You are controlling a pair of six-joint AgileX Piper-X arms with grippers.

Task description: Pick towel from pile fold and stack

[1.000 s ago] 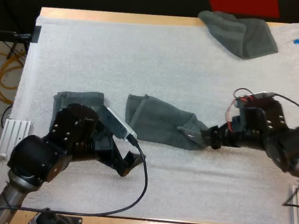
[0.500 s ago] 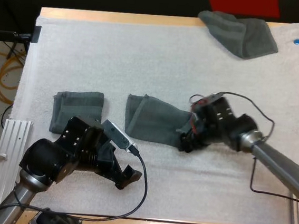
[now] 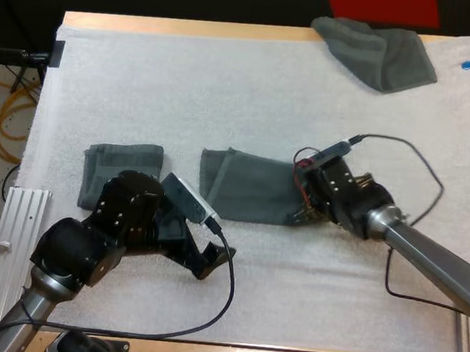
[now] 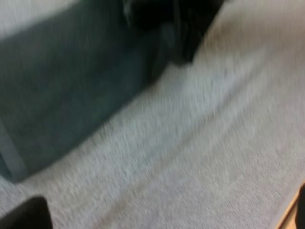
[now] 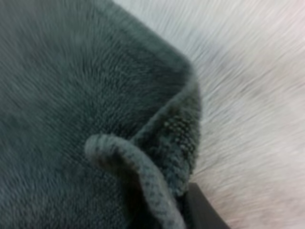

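A dark grey-green towel (image 3: 246, 190) lies flat at the middle of the mat. My right gripper (image 3: 300, 210) is low at its right end, shut on the hem. In the right wrist view the towel (image 5: 71, 86) curls up in a fold beside one black fingertip (image 5: 202, 212). My left gripper (image 3: 210, 261) stands open over bare mat in front of the towel's left part. In the left wrist view the towel (image 4: 71, 81) lies close ahead, with the right gripper (image 4: 176, 24) at its far end. A folded towel (image 3: 124, 161) lies at the left.
A crumpled towel (image 3: 373, 52) sits at the mat's far right corner. The white mat (image 3: 226, 92) covers the wooden table (image 3: 183, 27). A white ribbed rail (image 3: 10, 221) lies along the left edge.
My right gripper came down onto the towel's right end and shut there. My left arm barely moved; its gripper stayed open.
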